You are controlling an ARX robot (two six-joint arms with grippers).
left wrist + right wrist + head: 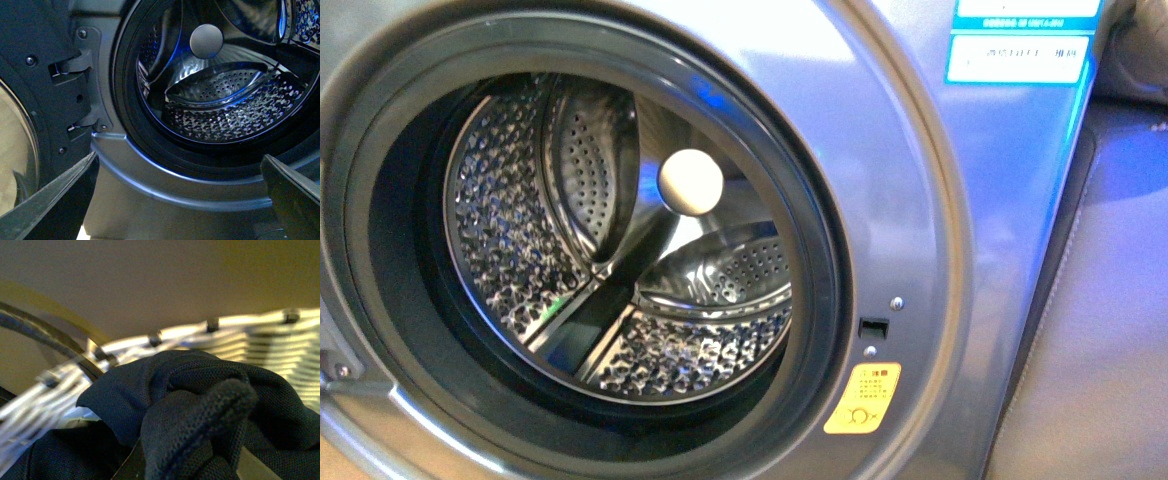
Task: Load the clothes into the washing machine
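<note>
The silver-grey washing machine (920, 200) fills the front view, its porthole open onto the dimpled steel drum (520, 240), ringed by a dark rubber gasket (820, 260). No arm shows there. In the left wrist view my left gripper (182, 200) is open and empty, its dark fingers (55, 200) spread below the drum mouth (220, 100). In the right wrist view my right gripper (190, 460) is shut on the clothes (200, 410), a dark navy mesh fabric bunched between the jaws. No white tag shows.
A yellow warning sticker (862, 397) and blue-white labels (1020, 45) are on the machine's front. The open door with its hinge (75, 70) is beside the porthole. A white slatted basket rim (240, 335) is behind the garment.
</note>
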